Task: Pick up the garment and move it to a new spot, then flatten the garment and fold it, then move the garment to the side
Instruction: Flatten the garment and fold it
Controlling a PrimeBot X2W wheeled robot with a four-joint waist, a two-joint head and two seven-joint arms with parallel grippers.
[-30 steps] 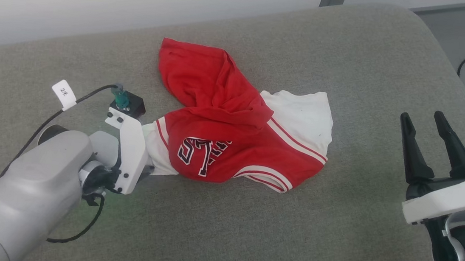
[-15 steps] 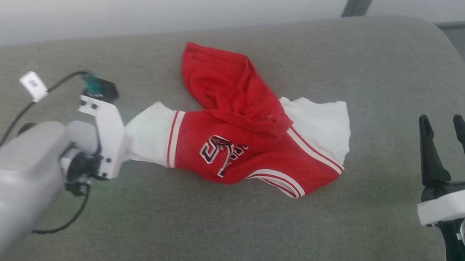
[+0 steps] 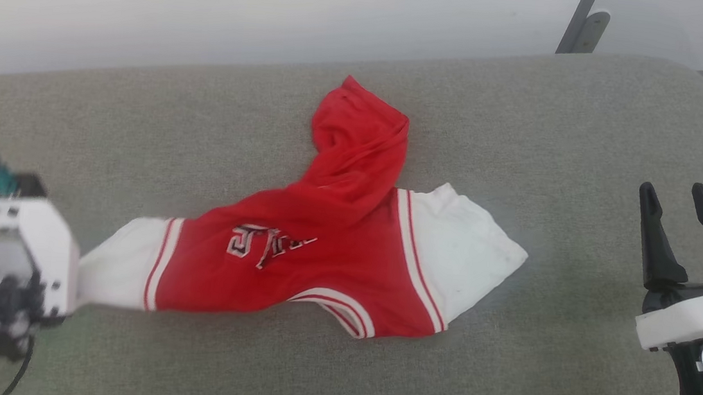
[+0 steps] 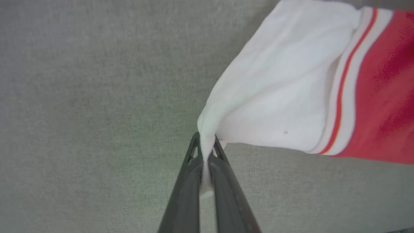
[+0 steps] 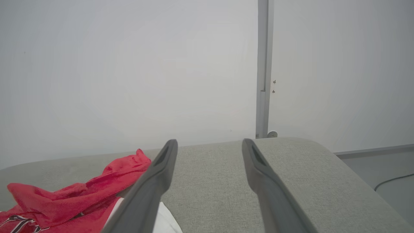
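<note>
The left gripper (image 4: 204,142) is clamped on only the tip of a white sleeve (image 4: 275,90) of the red jersey (image 3: 319,265), which sprawls mid-frame on the grey cushion (image 3: 181,362), so drag could pull the cloth free while the right gripper (image 3: 673,187) waits, fingers apart, at right.
</note>
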